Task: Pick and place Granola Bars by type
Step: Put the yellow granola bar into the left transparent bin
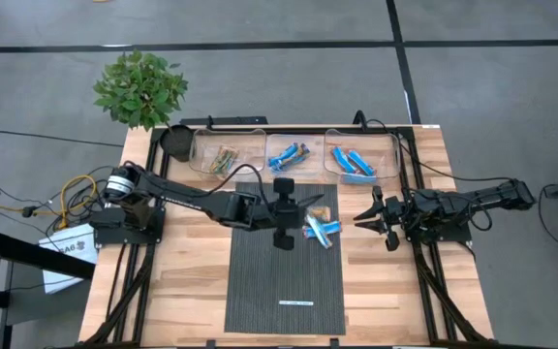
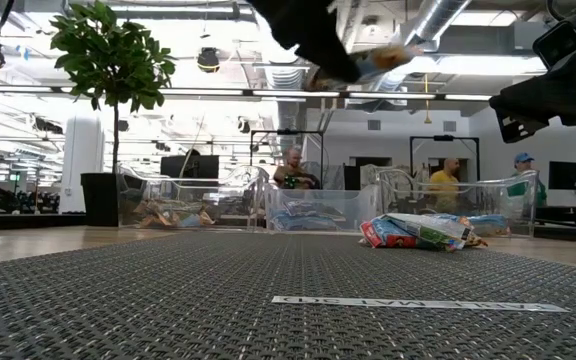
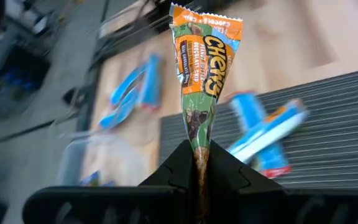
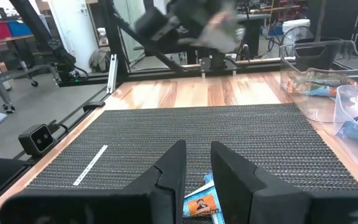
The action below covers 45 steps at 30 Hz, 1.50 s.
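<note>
High view: straight down over the whole worktop (image 1: 386,291). Low view: mat level, facing the bins (image 2: 313,208) at 12 o'clock. Wrist views: close behind each arm's fingers; all share the mat (image 1: 284,281).

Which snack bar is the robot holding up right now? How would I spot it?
Find the dark mat in the middle of the wooden table; above its far end the left gripper is shut on one granola bar. It is the orange-and-brown one lifted in the air, while the blue bars lie on the mat.

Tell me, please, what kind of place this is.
Probably a robotics lab in an open office: ducts run along a bare ceiling, people sit behind the wooden table, and monitors stand nearby.
</note>
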Each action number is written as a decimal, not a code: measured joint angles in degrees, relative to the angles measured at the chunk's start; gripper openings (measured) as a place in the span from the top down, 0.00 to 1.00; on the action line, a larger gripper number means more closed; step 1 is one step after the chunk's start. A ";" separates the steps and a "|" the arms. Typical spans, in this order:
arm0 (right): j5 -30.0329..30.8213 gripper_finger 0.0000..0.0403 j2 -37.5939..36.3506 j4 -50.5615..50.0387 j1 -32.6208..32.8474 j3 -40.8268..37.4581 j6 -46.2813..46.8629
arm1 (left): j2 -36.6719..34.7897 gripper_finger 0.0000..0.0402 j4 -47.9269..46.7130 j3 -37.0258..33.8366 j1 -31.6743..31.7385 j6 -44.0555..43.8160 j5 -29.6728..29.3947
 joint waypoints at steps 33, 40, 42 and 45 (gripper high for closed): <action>0.00 0.83 -0.01 0.02 0.00 -0.01 0.00 | -12.33 0.96 -36.36 0.00 15.95 -23.24 -10.70; 0.02 0.83 0.00 0.00 0.00 0.01 0.00 | -12.24 0.96 -36.56 -0.02 17.71 -24.70 -10.41; 0.01 0.83 -0.02 0.00 -0.01 0.00 0.00 | -12.24 0.96 -36.70 -0.02 18.59 -26.05 -9.97; 0.02 0.83 0.00 0.00 -0.02 0.01 0.00 | -12.24 0.96 -36.21 -0.99 20.31 -28.62 -9.89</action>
